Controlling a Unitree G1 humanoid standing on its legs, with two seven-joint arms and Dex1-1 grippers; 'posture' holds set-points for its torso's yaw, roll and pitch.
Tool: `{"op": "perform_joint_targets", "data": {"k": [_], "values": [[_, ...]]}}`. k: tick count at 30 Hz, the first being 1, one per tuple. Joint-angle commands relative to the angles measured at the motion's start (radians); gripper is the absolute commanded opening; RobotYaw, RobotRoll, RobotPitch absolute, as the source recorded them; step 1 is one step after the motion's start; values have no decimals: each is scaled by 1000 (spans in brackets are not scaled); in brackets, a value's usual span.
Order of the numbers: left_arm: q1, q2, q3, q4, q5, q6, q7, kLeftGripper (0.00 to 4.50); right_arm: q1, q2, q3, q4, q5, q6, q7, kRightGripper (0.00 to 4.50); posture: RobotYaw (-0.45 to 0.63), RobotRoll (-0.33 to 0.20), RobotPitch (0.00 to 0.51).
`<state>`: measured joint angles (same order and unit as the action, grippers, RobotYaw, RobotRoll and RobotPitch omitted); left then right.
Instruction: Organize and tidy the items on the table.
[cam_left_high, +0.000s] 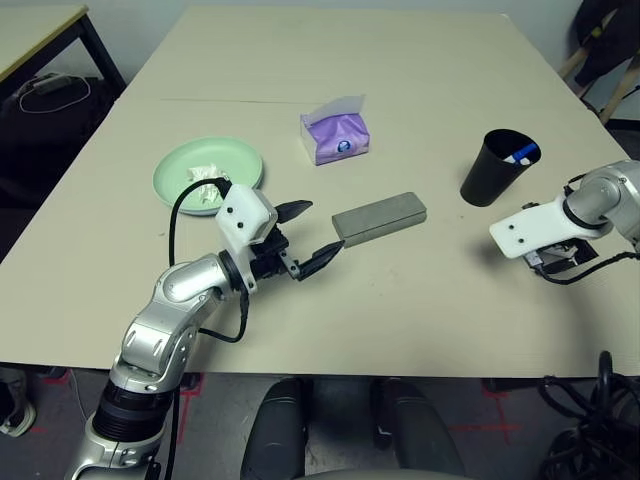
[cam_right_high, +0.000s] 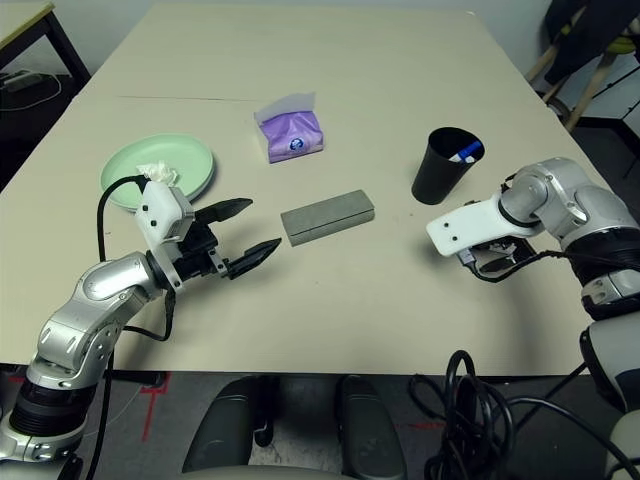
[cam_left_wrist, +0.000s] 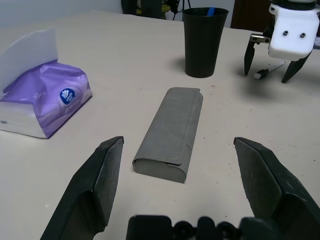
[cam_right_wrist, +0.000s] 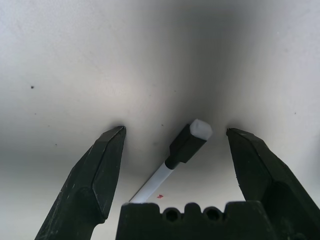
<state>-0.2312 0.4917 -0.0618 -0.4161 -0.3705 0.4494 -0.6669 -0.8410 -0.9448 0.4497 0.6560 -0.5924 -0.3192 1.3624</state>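
**Tidying partly done: pen and glasses case not yet put away**

The crumpled white tissue is seen lying on the mint green plate, beside the left hand, and a pen already stands in the black cup. The grey glasses case lies on the tabletop just ahead of the left hand, whose fingers are spread wide and hold nothing. The right hand, equally wide and empty, is poised over a white pen lying between its fingertips. The purple tissue pack is left standing beyond the case.
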Motion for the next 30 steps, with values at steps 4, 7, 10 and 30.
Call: {"op": "perform_joint_targets", "data": {"k": [4,7,10,30], "values": [[-9,5,-20,12,3,0,-22,4500,114,-31,-26,-71,1,167,3,4465,40,0,183],[-13,5,-23,16,4,-1,-28,4500,155,-31,-44,-111,25,230,34,4465,28,0,186],[-15,4,-24,17,4,0,-33,4500,175,-28,-54,-125,30,268,50,4465,20,0,190],[25,22,-15,-20,-6,15,-40,4500,191,-31,-58,-122,35,274,97,4465,27,0,218]]}}
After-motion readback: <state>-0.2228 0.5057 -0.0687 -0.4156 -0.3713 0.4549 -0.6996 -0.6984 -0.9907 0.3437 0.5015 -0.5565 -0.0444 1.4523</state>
